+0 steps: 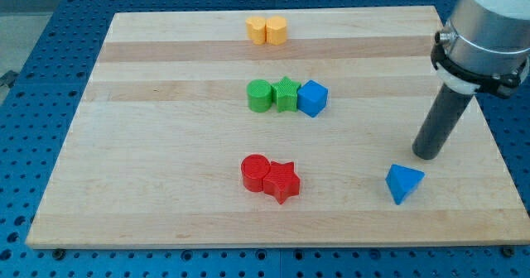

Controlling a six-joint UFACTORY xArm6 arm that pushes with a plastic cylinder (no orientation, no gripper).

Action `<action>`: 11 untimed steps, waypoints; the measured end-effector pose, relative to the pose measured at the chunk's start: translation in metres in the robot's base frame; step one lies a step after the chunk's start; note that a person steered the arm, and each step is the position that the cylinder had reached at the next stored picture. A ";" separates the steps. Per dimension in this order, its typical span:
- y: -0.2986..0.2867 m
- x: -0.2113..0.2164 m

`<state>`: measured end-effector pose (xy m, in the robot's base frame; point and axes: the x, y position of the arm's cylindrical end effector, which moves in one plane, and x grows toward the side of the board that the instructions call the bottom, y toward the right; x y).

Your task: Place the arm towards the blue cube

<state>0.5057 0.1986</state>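
Note:
The blue cube [313,98] sits near the board's middle, touching a green star [286,93] on its left. My tip [426,154] rests on the board at the view's right, well to the right of and below the blue cube. A blue triangular block [403,182] lies just below and left of my tip, apart from it.
A green cylinder [260,95] touches the green star's left side. Two yellow blocks [267,30] sit together near the top edge. A red cylinder [255,172] and red star [282,180] touch near the bottom middle. The wooden board [149,146] ends close to my tip's right.

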 end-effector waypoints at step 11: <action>-0.039 0.037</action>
